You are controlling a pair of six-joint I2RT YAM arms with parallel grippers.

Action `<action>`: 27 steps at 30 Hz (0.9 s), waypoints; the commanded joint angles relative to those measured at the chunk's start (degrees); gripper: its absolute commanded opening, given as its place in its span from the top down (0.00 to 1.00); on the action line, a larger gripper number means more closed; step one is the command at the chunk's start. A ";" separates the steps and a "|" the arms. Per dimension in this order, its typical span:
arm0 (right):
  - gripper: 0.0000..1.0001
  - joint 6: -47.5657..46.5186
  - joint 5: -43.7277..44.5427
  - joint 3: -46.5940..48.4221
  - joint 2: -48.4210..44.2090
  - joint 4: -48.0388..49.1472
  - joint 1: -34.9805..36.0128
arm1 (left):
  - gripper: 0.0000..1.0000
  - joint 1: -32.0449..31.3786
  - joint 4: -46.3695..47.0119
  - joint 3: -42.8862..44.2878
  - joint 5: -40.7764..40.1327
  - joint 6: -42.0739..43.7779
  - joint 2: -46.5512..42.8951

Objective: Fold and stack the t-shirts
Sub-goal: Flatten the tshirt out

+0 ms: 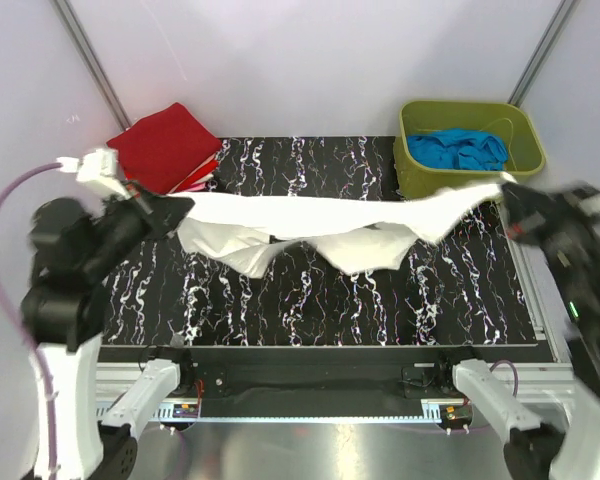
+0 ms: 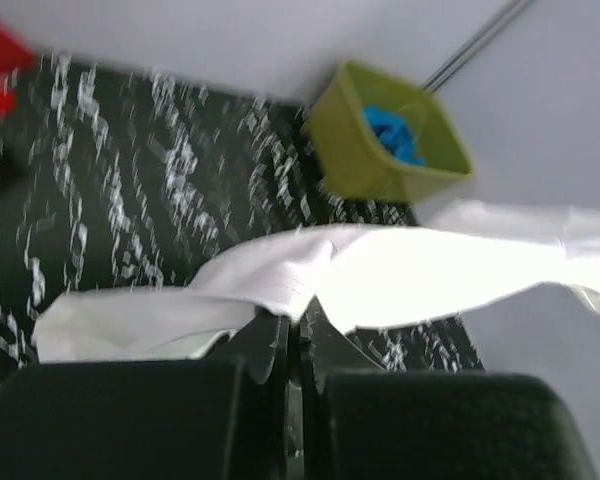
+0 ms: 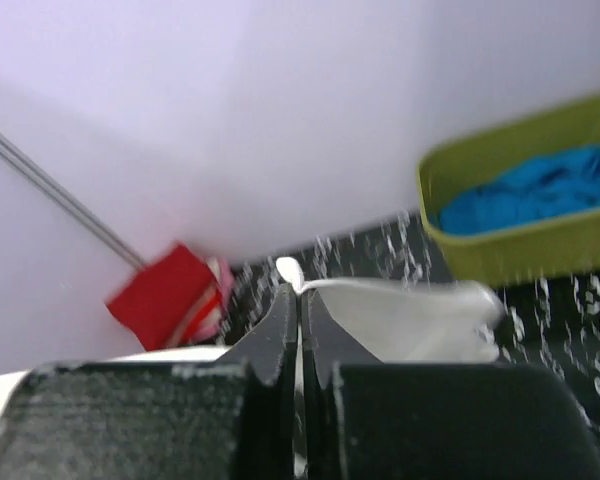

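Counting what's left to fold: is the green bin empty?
No, the green bin holds a crumpled blue cloth.

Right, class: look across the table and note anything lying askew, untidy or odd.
The white t-shirt hangs stretched between the left gripper and right gripper, both shut on it, its middle sagging in bunched folds. The red folded stack sits askew to the mat at its back-left corner, lower layers poking out.
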 commanded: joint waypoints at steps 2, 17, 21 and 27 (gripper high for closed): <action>1.00 0.28 10.67 3.60 -9.69 4.78 0.01 | 1.00 0.00 -1.07 12.69 3.22 6.04 -4.57; 1.00 -6.49 15.62 20.04 10.72 5.14 5.46 | 1.00 -0.43 -14.87 26.19 -11.79 6.85 6.65; 1.00 -4.05 13.33 20.31 26.91 1.81 5.46 | 0.96 0.88 -15.06 16.78 -13.83 4.73 15.44; 0.30 -3.42 2.71 53.39 70.89 -10.66 3.27 | 0.67 13.89 -8.90 10.85 1.71 4.03 43.72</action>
